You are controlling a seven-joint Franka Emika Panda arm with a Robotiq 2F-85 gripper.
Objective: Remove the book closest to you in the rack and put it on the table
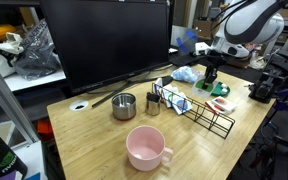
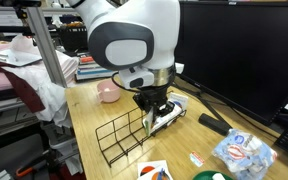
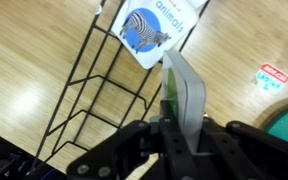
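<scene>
Wrist view: jaws clamped on the top edge of a thin grey-green book [image 3: 186, 92], held upright at the black wire rack [image 3: 102, 95] on the wooden counter [image 3: 24, 60]; whether it still sits between the dividers cannot be told.

Black rack [image 3: 99, 95], zebra-picture book [image 3: 149, 30]
</scene>
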